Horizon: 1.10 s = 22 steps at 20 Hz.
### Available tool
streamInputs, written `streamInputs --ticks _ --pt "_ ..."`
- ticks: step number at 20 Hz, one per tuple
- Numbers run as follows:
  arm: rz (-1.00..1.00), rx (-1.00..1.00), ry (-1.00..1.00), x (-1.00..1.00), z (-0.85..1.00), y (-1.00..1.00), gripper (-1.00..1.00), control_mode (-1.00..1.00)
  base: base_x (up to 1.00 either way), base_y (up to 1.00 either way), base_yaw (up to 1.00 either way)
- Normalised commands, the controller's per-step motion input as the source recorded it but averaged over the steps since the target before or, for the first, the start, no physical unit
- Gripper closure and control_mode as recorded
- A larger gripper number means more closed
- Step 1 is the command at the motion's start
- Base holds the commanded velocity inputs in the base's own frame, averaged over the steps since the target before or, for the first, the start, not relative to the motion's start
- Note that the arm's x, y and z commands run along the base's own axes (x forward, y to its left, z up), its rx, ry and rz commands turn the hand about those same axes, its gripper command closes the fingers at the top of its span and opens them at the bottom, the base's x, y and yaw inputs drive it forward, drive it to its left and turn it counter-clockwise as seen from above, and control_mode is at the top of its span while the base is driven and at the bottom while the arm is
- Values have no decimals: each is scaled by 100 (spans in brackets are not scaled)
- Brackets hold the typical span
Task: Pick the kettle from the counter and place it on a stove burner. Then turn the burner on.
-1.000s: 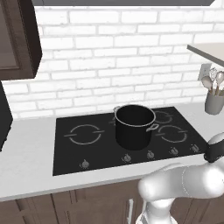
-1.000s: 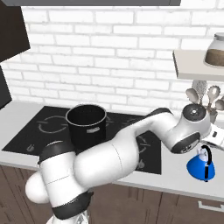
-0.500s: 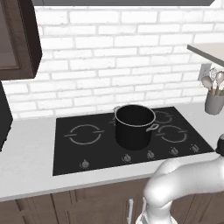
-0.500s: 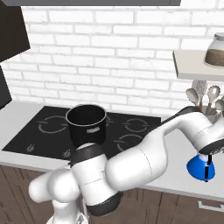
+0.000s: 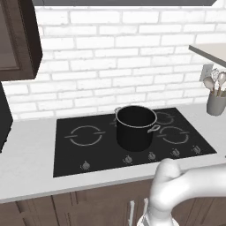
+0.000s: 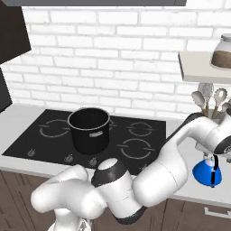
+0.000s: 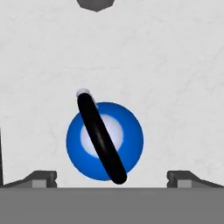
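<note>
Kettle point(image 6: 207, 172), blue, was recorded standing on the counter point(image 6: 198, 191) at the right edge of the right base view, untouched; the gripper point(image 7: 111, 177), swung over it within the last second, was noted directly above, fingers apart, grasp judged imminent.

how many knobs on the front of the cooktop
5 knobs in a row along the cooktop front edge: far left, centre, then three rightward.

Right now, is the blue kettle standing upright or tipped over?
Upright: the kettle sits base-down on the counter, its black handle arching over the top.
</note>
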Motion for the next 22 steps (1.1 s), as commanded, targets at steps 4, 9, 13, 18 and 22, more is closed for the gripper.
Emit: streamInputs --ticks 4,9,13,18,22 --pt "4 1 0 9 -28 -3 -100 -100 0 0 0" --pt "5 0 -2 11 -23 -1 100 -100 0 0 0" --pt "0 0 -1 3 -7 0 100 -100 0 0 0" --pt "0 0 -2 0 0 15 100 -100 0 0 0" --pt "0 0 -15 -6 22 76 100 -100 0 0 0"
